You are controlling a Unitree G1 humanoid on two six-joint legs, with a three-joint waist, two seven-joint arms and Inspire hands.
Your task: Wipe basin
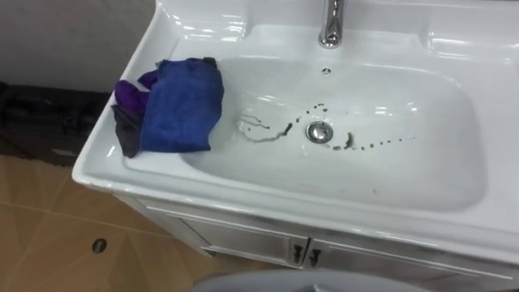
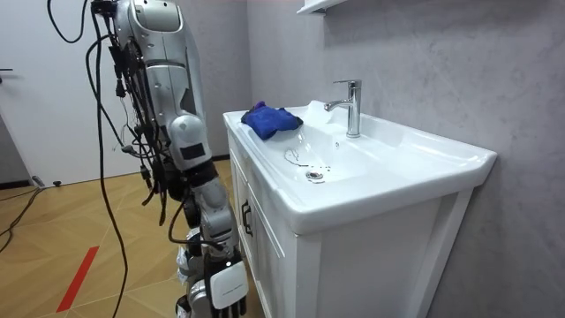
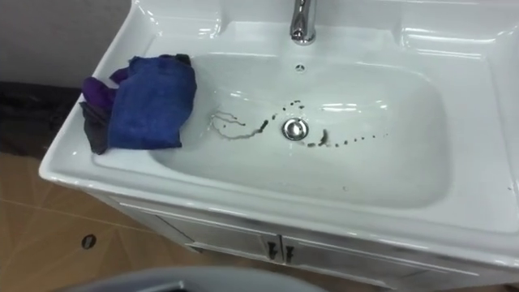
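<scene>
Basin (image 1: pixel 422 166): cloth (image 1: pixel 180 105) lies on its left rim; your right hand (image 2: pixel 228 284) hangs low, fingers released (left arm likely nearer).

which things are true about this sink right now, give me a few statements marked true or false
1. The blue cloth lies bunched on the left rim of the basin. True.
2. A hand is gripping the cloth. False: the cloth lies untouched, and the right hand hangs low beside the cabinet.
3. Dark marks are scattered around the drain. True.
4. Water is running from the faucet. False: no stream falls from it.
5. The cabinet doors stand open. False: they are shut.
</scene>
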